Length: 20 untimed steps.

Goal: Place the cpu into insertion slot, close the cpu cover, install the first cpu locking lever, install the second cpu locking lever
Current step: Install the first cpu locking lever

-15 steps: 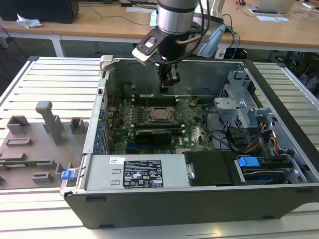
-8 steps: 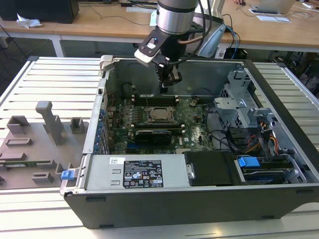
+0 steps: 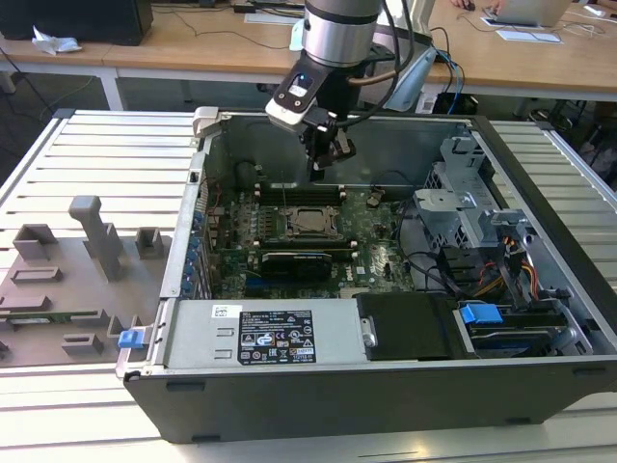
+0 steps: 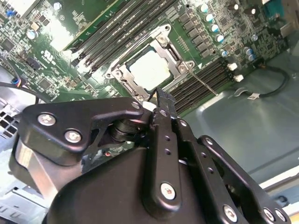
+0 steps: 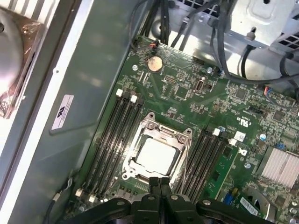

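Observation:
The cpu (image 5: 156,154) lies with its pale metal face up in the insertion slot (image 5: 136,169) on the green board. The silvery cpu cover (image 5: 164,130) lies flat around it, and the chip shows through its window. In the second wrist view the cpu (image 4: 148,70) sits in the same frame, and a thin wire locking lever (image 4: 203,84) sticks out over the memory slots. My gripper (image 3: 322,166) hangs above the board just behind the socket (image 3: 307,220). Its fingertips (image 5: 159,181) are pressed together with nothing between them, a little apart from the socket's edge.
Black memory slots (image 5: 113,135) flank the socket on both sides. The grey case wall (image 5: 70,93) stands close by. A drive cage with cables (image 3: 472,207) fills the exterior view's right, and the power supply (image 3: 265,333) lies along the front. Grey fixtures (image 3: 92,241) stand outside the case.

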Motion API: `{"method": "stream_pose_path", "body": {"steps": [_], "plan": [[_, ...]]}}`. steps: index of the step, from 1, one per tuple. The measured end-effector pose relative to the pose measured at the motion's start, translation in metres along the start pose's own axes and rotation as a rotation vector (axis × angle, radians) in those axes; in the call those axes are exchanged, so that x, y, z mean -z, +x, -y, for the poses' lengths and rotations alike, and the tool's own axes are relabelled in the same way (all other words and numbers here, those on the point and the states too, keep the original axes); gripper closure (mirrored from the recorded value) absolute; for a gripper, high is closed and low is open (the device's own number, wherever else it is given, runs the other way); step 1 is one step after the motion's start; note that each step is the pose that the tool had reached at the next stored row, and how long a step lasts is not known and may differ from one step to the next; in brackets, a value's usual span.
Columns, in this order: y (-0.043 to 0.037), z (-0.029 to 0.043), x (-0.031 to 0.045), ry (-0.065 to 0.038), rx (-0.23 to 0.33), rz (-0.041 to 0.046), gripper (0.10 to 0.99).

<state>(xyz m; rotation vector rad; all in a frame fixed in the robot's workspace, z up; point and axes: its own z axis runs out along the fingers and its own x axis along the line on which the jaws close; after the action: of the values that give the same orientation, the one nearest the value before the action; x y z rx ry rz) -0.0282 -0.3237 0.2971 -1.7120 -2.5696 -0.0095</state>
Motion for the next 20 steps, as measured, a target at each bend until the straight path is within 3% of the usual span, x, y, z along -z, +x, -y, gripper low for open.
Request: {"method": "stream_pose_path", "body": {"steps": [10, 20], "plan": [[0.0, 0.0, 0.0, 0.006, 0.115, 0.0029, 0.98], [0.0, 0.0, 0.0, 0.009, 0.192, 0.0048, 0.98]]}}
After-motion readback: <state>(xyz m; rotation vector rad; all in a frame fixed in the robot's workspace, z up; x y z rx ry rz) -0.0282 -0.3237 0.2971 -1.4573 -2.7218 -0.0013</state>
